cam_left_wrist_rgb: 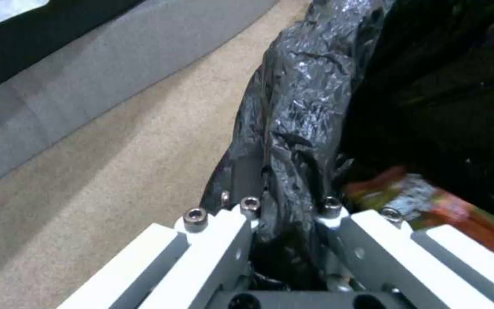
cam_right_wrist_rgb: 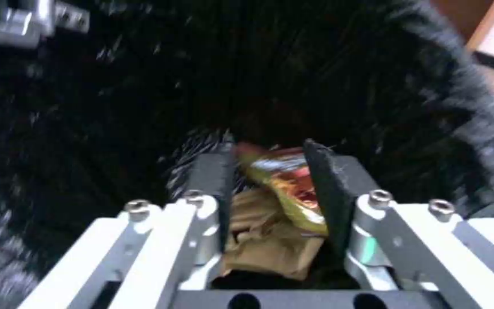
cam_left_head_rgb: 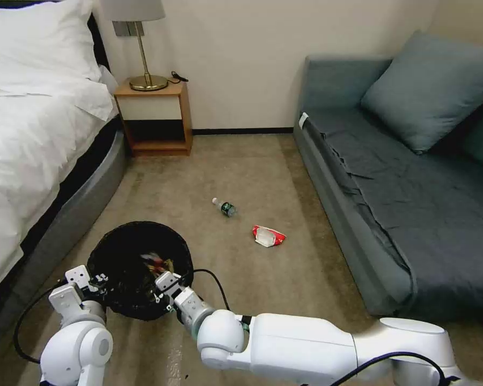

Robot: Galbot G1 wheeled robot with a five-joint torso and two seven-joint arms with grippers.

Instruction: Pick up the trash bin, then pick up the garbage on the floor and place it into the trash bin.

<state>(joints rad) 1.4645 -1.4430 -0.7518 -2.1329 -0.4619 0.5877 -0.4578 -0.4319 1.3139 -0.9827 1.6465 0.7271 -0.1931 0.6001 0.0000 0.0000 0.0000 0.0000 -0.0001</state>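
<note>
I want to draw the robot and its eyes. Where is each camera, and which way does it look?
Head view: up on the robot's head, looking forward and down at the floor, the small bottle, the red-and-white wrapper and both white arms.
Left wrist view: on the left arm, looking along the left gripper, which pinches the trash bin at its bagged rim.
Right wrist view: on the right arm, looking down into the bin past the right gripper, with the gold-brown wrapper between its fingers.
All three share the bin.
</note>
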